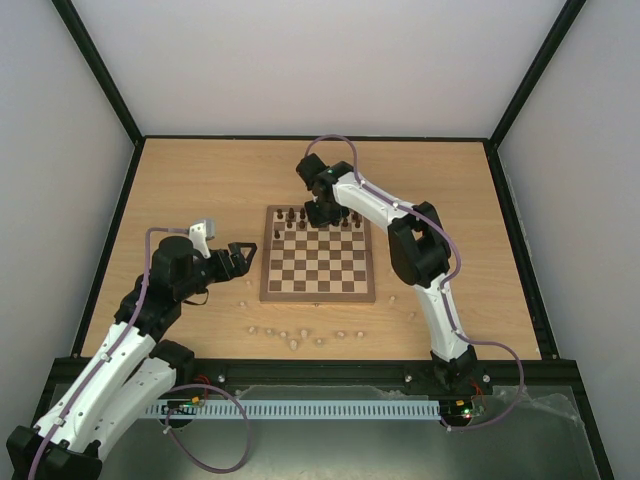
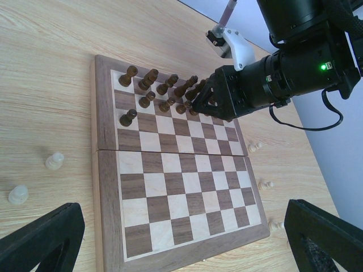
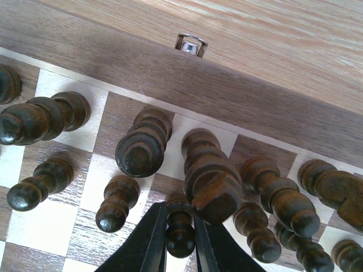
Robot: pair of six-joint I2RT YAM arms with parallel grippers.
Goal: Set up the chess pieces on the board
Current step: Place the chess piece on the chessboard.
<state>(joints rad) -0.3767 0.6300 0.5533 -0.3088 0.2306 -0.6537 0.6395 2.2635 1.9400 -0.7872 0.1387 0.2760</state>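
The board lies mid-table, and it also shows in the left wrist view. Dark brown chess pieces stand in its two far rows. My right gripper reaches down among them. In the right wrist view its two black fingers close on a dark pawn that stands in the second row, beside a tall dark piece. My left gripper is open and empty, left of the board, with its fingers spread wide. Pale cream pieces lie on the table in front of the board.
Two pale pieces stand left of the board. Others lie off its right edge. A metal clasp sits on the board's far border. Black frame posts and pale walls enclose the table.
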